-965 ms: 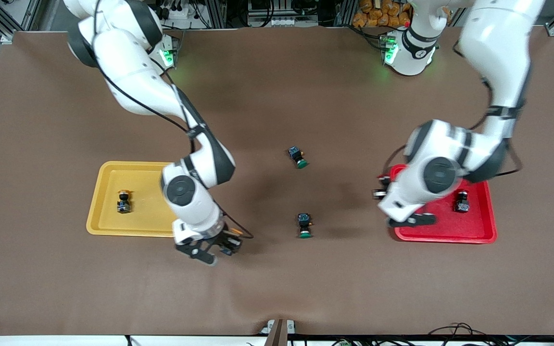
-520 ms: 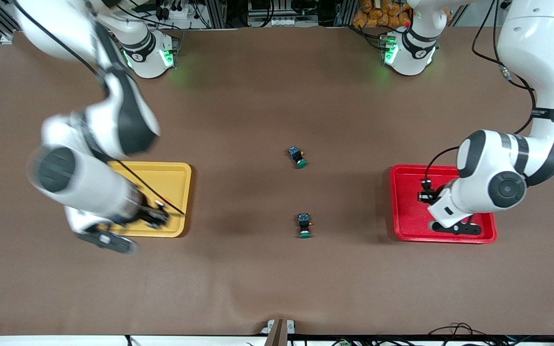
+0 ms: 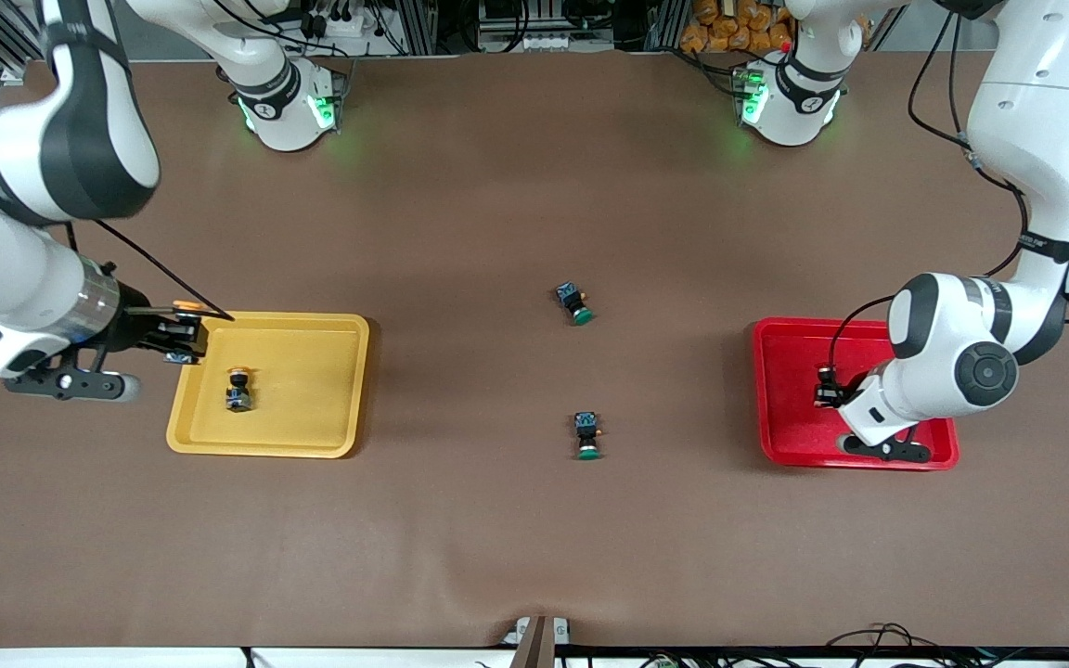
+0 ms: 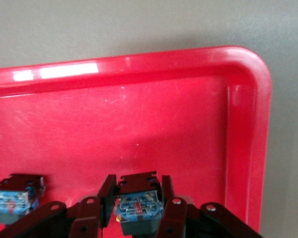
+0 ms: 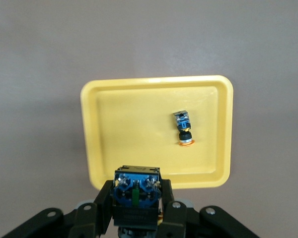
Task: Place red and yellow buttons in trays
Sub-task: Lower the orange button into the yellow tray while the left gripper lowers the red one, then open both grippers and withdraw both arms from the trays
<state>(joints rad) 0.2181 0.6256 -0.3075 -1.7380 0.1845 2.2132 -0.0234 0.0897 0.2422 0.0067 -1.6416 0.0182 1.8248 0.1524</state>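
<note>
Two trays lie on the brown table (image 3: 497, 186): a yellow tray (image 3: 312, 436) toward the right arm's end and a red tray (image 3: 780, 390) toward the left arm's end, well apart. Right hand (image 3: 184, 340): up in the air over the yellow tray's edge on the right arm's side, fingers closed on a button with a black-and-blue body (image 5: 136, 196), an orange-yellow cap showing at its top in the front view. Yellow tray contents: one orange-yellow-capped button (image 3: 238, 388), lying on its side on the tray floor, near the held one but apart from the hand. Left hand (image 3: 827, 388): low in the red tray, fingers clamped on a second black-and-blue button (image 4: 138, 206); its cap colour cannot be told. Red tray contents: a further blue-topped button (image 4: 12, 202) just beside the held one, only partly in view in the left wrist view. Table, between the two trays: two green-capped buttons, one (image 3: 575, 303) farther from the front camera, one (image 3: 587, 436) nearer to it, both lying on their sides, well apart from either hand.
</note>
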